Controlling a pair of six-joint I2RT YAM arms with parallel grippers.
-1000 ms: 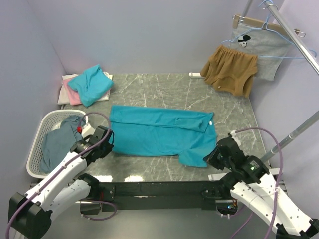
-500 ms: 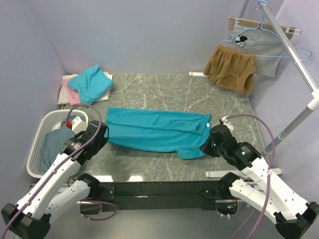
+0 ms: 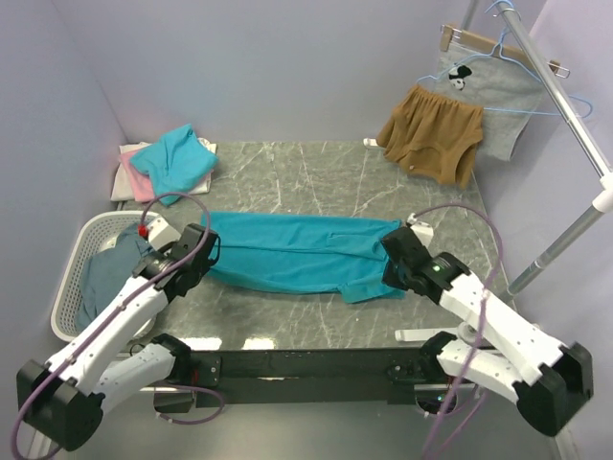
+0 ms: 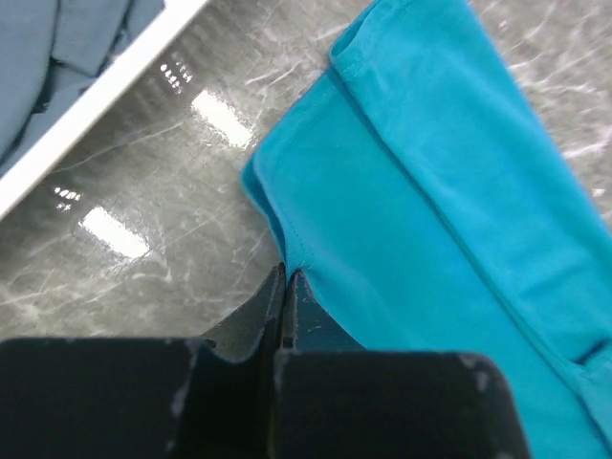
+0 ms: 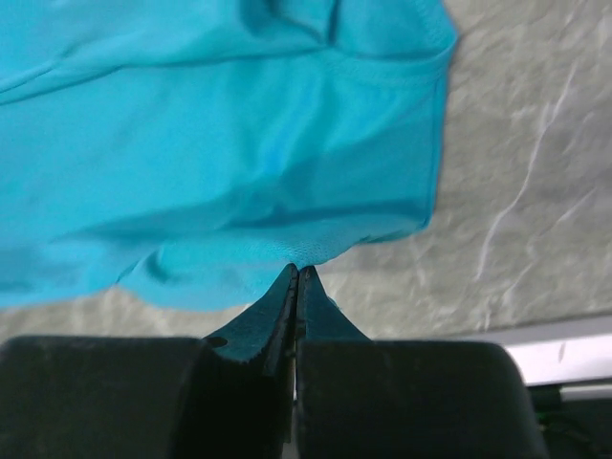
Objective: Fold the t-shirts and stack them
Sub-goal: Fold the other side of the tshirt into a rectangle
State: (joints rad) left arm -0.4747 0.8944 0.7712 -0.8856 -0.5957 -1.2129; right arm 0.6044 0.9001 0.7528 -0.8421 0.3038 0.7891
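While the left claw (image 4: pixel 287 274) pinches one end of the teal t-shirt (image 3: pixel 287 251), the right claw (image 5: pixel 296 272) pinches the other

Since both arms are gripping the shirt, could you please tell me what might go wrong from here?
Both grips are thin: the left gripper and right gripper pinch only the very edge of the teal t-shirt, so cloth might slip out mid-fold. The sleeve near the right gripper sticks out loose and could bunch under the fold.

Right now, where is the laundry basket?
Top view: the white basket sits far left, beside the spread teal t-shirt, nearer than the piled t-shirts.
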